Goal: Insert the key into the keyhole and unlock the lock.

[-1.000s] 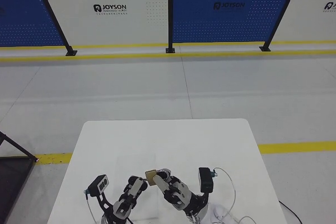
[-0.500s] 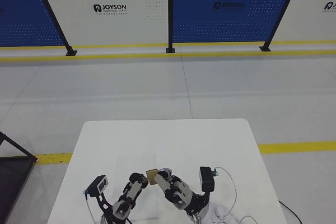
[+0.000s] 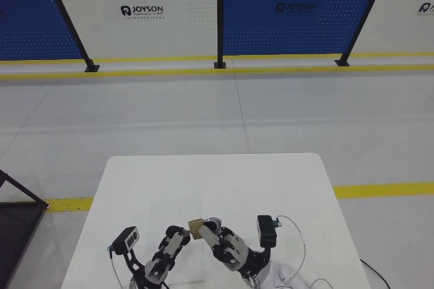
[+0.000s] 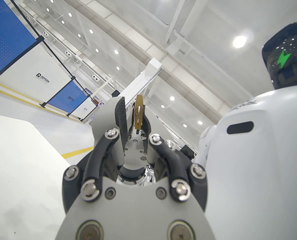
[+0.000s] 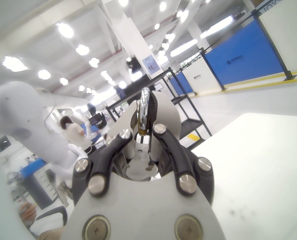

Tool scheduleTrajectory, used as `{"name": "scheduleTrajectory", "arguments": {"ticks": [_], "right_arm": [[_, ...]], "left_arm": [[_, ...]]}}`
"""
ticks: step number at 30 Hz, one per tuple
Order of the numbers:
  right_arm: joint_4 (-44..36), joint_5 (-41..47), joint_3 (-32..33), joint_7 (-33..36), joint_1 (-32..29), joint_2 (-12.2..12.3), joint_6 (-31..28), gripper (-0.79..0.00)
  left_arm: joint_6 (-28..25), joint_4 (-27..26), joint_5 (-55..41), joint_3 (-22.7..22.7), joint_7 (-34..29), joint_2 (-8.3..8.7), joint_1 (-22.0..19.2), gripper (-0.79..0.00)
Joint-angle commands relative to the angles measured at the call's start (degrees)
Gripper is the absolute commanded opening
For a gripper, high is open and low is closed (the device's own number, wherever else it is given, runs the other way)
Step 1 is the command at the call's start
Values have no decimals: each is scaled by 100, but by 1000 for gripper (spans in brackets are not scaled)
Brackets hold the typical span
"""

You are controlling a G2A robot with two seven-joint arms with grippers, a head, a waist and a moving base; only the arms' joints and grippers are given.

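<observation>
The left gripper [image 4: 133, 119] has its jaws drawn narrow on a flat brass key [image 4: 138, 112], which the left wrist view shows edge-on. In the right wrist view, the right gripper [image 5: 146, 117] has its jaws clamped on the lock [image 5: 143, 116], with the silver shackle toward the camera and the brass body sticking out toward the left gripper. The top view adds how the two stand together: the grippers meet tip to tip above the near part of the white table [image 3: 224, 180], with the brass lock between them. From there the key is too small to tell whether it sits in the keyhole.
</observation>
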Motion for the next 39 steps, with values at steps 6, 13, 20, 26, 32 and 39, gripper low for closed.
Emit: {"name": "scheduleTrajectory", "arguments": {"ticks": [6, 13, 20, 26, 32, 39], "right_arm": [[9, -12, -48, 205, 35, 7, 45, -785], [-9, 16, -64, 268, 43, 12, 122, -785], [-34, 91, -37, 381, 35, 30, 166, -785], [-58, 149, -39, 517, 37, 44, 207, -785], [-76, 190, -49, 601, 47, 52, 245, -785], [-104, 154, -40, 633, 41, 66, 287, -785]], "left_arm": [[0, 65, 101, 1, 15, 16, -21, -785], [0, 166, 348, -107, 61, 0, -46, -785], [295, 200, 1470, -387, 684, -108, 16, -785], [698, 217, 2246, -412, 1116, -201, 54, -785], [1151, 303, 2947, -436, 1570, -259, 47, -785], [1606, 416, 3515, -452, 2024, -296, 2, -785]]}}
